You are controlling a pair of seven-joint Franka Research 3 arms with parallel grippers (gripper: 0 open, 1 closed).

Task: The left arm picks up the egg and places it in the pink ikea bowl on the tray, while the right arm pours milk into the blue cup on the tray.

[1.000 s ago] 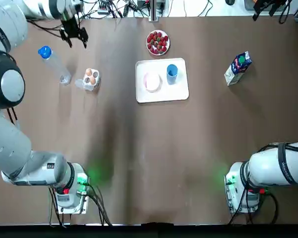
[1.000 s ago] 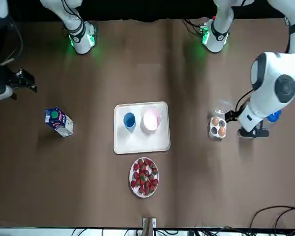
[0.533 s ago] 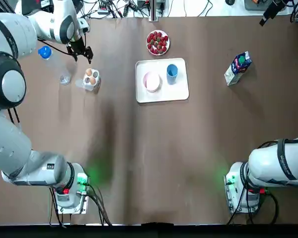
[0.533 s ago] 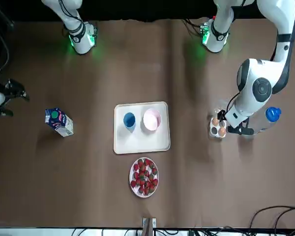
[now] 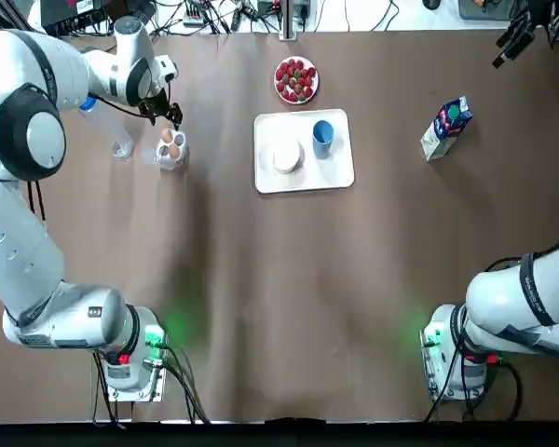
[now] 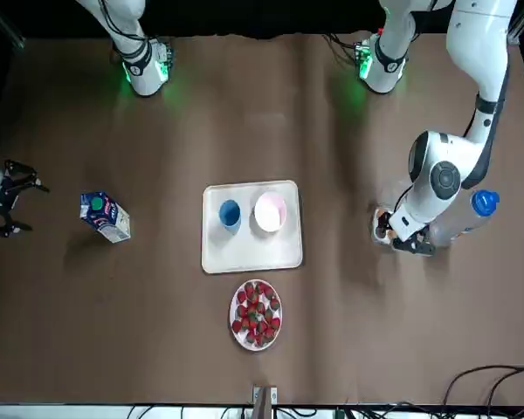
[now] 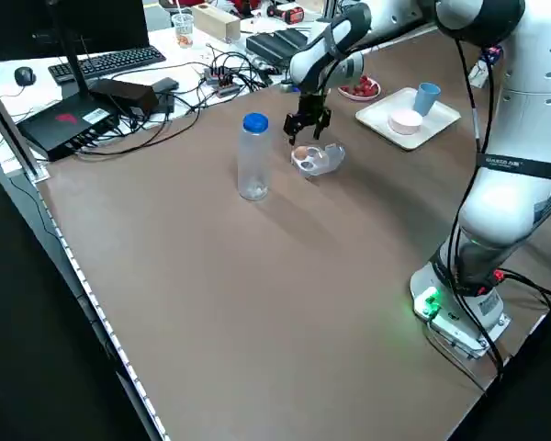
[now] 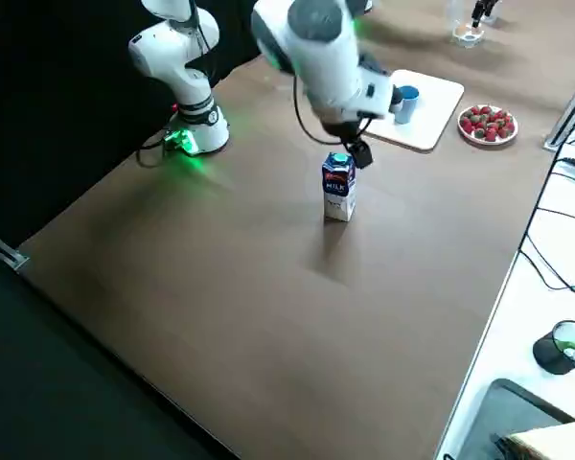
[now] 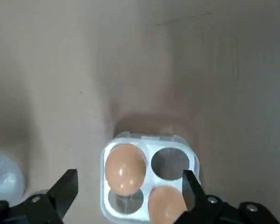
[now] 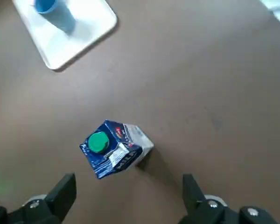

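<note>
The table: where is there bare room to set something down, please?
Bare: the strip between tray and milk carton, and everything from the tray to the arms' bases. Crowded: the egg carton, bottle beside it, left gripper above it; the right gripper hovers near the milk carton.

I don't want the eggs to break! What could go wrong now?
The open left end effector hangs over two brown eggs sitting close in a clear plastic carton; a finger might bump the other egg or drag the carton. The clear bottle with a blue cap stands nearby and could get knocked. The open right end effector might tip the blue milk carton.
</note>
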